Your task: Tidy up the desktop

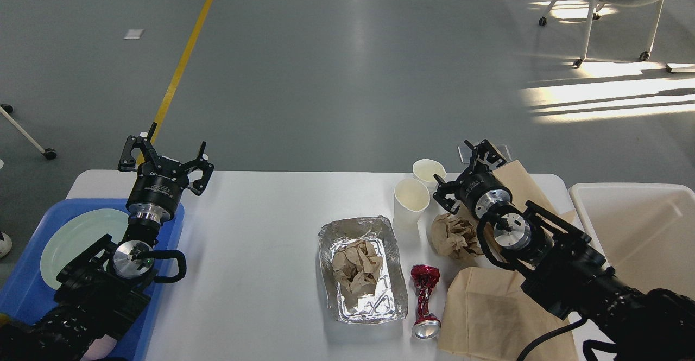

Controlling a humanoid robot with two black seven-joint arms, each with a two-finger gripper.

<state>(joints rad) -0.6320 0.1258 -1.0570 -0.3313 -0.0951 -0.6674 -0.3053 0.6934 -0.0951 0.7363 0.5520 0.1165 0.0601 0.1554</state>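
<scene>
The white desktop (pixel 260 225) holds litter on its right half: a foil tray (pixel 334 236) with crumpled brown paper (pixel 358 266) in it, two white paper cups (pixel 411 201) (pixel 427 171), a brown paper ball (pixel 453 234), a crushed red can (pixel 424 298) and flat brown paper bags (pixel 488 312). My left gripper (pixel 165 152) is open and empty above the desktop's far left edge. My right gripper (pixel 464 171) is open and empty, just right of the cups and above the paper ball.
A blue plastic tray (pixel 168 252) with a pale green plate (pixel 70 236) sits at the left edge under my left arm. A white plastic bin (pixel 630 230) stands at the right. A wheeled chair (pixel 613 2) is far back right.
</scene>
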